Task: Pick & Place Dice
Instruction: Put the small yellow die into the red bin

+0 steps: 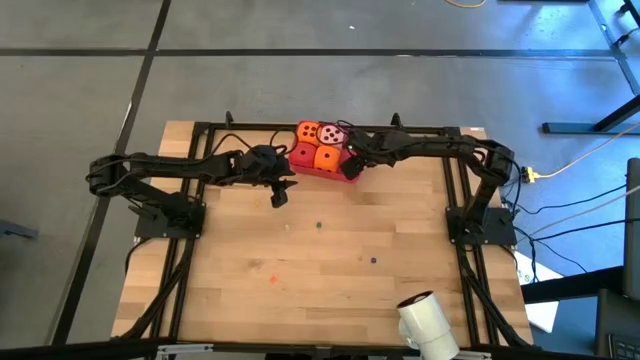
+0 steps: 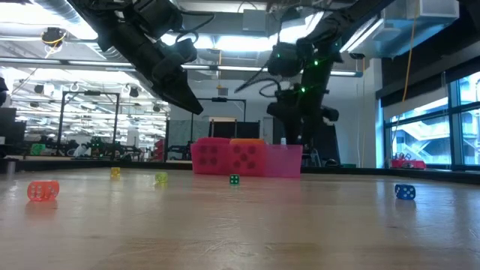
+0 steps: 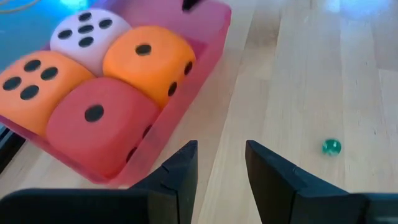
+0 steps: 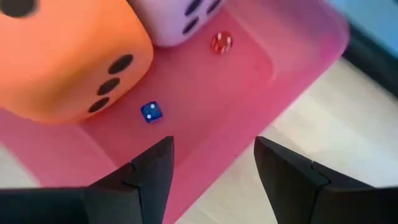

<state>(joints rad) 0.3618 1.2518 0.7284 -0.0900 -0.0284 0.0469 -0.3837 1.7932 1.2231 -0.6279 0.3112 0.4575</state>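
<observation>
Four dice sit packed two by two in the pink-red tray [image 1: 347,177] near the table's far edge: an orange one [image 3: 34,78], a pale pink one [image 3: 87,34], another orange one [image 3: 146,59] and a red one [image 3: 99,121]. Each rests by its underside on the tray floor. My left gripper [image 3: 221,168] is open and hovers over bare wood just off the tray's near left corner [image 1: 280,192]. My right gripper [image 4: 214,168] is open above the tray's right end [image 1: 350,166], next to the second orange die [image 4: 68,56] and the pale pink die [image 4: 180,18].
Two tiny dice, blue [image 4: 150,112] and red [image 4: 221,42], lie on the tray floor [image 4: 249,87]. Small dice are scattered on the wood: green [image 1: 319,225], blue [image 1: 373,261], orange [image 1: 273,278]. A white mug [image 1: 425,320] stands at the near edge. Black frame rails run along both sides.
</observation>
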